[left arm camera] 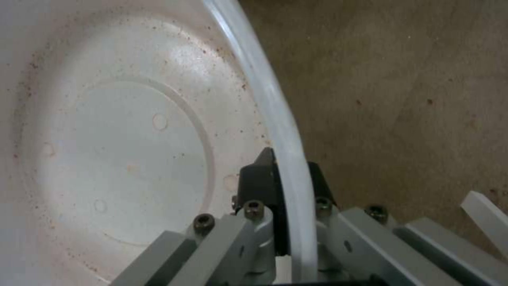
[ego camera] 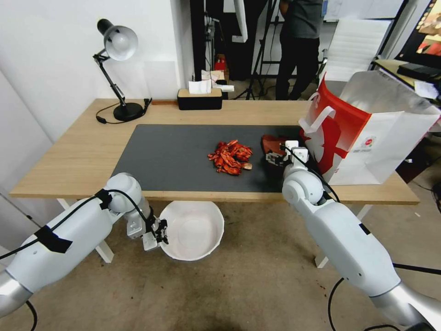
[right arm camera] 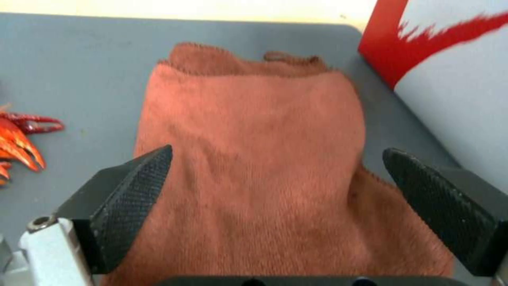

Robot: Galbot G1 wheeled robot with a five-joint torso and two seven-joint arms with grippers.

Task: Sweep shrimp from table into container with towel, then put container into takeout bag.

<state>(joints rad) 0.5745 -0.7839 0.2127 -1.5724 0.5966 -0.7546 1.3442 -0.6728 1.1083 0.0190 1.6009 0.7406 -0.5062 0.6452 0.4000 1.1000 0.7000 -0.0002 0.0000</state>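
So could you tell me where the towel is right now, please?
Head view: the towel lies on the mat's right part, between the shrimp and the bag, under the open right gripper.

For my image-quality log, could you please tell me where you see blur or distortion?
Head view: wide-angle bending of the table edges. Left wrist view: container rim soft beside the left gripper. Right wrist view: towel slightly soft, takeout bag print smeared.

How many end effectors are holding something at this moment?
1: the left end effector grips the container rim below the table edge. The right end effector is open above the towel.
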